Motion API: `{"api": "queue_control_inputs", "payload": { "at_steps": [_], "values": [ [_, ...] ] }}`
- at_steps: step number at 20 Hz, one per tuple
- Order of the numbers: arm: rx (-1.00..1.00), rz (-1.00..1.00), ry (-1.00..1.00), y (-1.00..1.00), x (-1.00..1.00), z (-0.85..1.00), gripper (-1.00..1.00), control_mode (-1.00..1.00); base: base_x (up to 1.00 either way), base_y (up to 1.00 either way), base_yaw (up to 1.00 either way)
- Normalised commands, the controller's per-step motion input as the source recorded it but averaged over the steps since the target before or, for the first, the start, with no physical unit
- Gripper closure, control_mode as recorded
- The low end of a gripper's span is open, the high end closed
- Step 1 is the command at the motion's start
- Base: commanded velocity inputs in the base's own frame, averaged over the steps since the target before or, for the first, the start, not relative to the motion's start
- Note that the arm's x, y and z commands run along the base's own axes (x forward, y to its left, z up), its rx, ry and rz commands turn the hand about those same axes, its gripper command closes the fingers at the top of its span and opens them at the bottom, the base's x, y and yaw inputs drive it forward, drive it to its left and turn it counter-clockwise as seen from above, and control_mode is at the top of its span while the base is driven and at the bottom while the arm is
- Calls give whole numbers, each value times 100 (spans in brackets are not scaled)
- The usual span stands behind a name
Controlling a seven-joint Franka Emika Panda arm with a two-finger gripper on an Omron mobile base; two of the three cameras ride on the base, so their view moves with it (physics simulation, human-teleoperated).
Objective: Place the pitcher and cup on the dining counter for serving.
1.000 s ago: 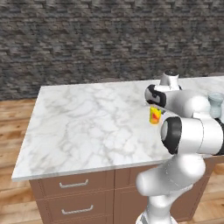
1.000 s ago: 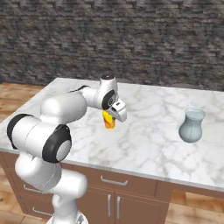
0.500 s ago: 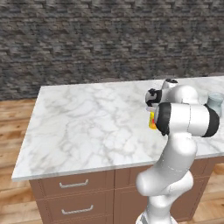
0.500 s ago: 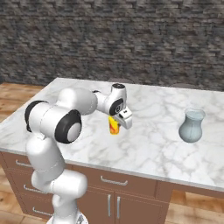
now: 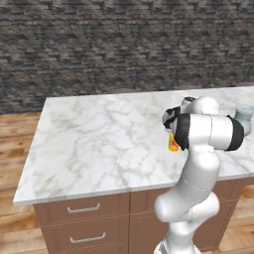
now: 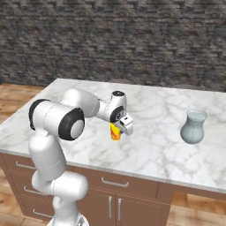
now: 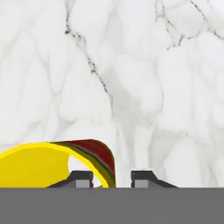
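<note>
The gripper [image 6: 117,131] is closed narrowly on the rim wall of the cup [image 6: 115,132], one fingertip [image 7: 81,179] inside the yellow bowl and the other outside, as the hand view shows. The cup hangs low over the dining counter [image 6: 154,145], near its front edge; whether its base already touches the marble cannot be told. The pitcher [image 6: 193,127] stands upright on the same slab, well apart to the robot's right, so that half of the task looks done. The step in hand seems to be setting the cup down: what remains is to lower it until it rests flat, then part the fingers and lift clear. The right base view shows gripper, cup and pitcher together; in the left base view the arm's forearm covers most of the cup [image 5: 173,144], and the pitcher [image 5: 244,117] peeks out behind the elbow.
</note>
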Motion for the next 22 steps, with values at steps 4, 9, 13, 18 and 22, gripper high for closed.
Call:
{"api": "queue_control_inputs", "payload": {
  "at_steps": [4,9,13,18,22],
  "values": [
    [-1,0,-7,3,-19,47,-100,-100,0,0,0],
    [-8,0,-19,19,-59,98,-100,-100,0,0,0],
    [-9,0,-29,26,-99,97,-100,-100,0,0,0],
    [-9,1,-38,35,-100,45,-100,-100,0,0,0],
    [-11,2,-39,45,-100,0,-100,-100,0,0,0]
  ]
}}
